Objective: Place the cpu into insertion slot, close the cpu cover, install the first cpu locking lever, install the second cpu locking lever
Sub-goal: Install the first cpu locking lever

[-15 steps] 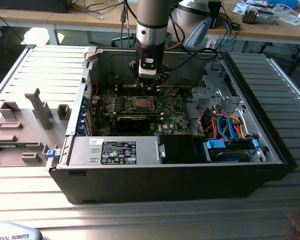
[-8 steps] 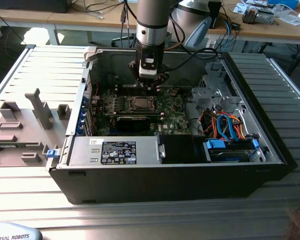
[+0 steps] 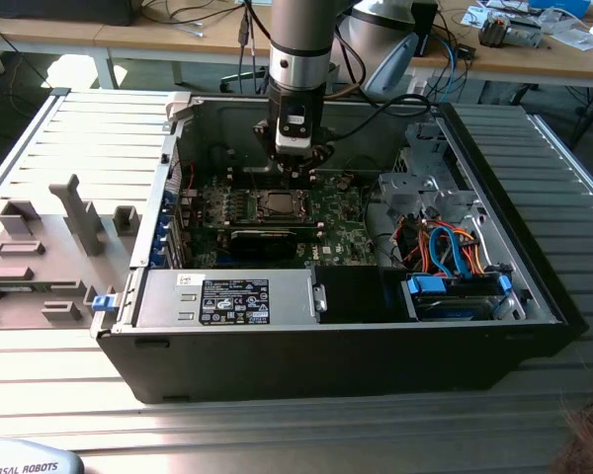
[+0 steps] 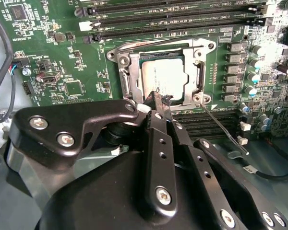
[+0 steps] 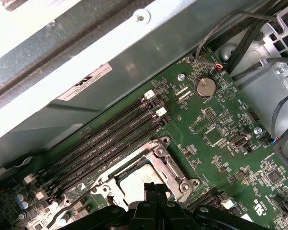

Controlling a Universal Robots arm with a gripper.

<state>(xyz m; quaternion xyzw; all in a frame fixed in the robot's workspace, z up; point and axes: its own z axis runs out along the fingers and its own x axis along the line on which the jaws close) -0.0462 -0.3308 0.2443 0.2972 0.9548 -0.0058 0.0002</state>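
- In the exterior view, we see an open computer case (image 3: 534, 286) lying on a ribbed metal table (image 3: 89, 138), with the motherboard (image 3: 331, 217) flat inside it.
- The arm (image 3: 301, 39) comes down from the far side, and its gripper (image 3: 294, 170) hangs just above the far edge of the CPU socket.
- The cpu (image 3: 275, 205) sits in the socket near the middle of the board, with the cpu cover (image 3: 254, 205) lying flat around it as a silvery frame.
- Nearer to us in the case lies a labelled power supply (image 3: 227, 296); to the exterior view's right are orange and blue cables (image 3: 445, 252) above a blue drive bay (image 3: 455, 291).
- On the table at the exterior view's left stand grey fixtures (image 3: 74, 212).

- In the second wrist view, the gripper (image 4: 159, 99) has its two black fingers (image 4: 156, 112) pressed together, with nothing held between them; the tips rest at the edge of the cpu cover (image 4: 127, 72).
- The cpu (image 4: 164, 79) lies seated in the socket, its metal top showing through the cover's open centre.
- A thin locking lever (image 4: 221, 129) sticks out at a slant from one socket corner, not latched down.
- Memory slots (image 4: 173, 14) run along the far side of the socket.

- In the first wrist view, the gripper (image 5: 156, 188) again shows its tips together, just over the cpu (image 5: 134, 179).
- The cpu cover (image 5: 170, 165) frames the chip, beside the memory slots (image 5: 105, 143).
- A coin battery (image 5: 205, 87) sits well apart on the board.
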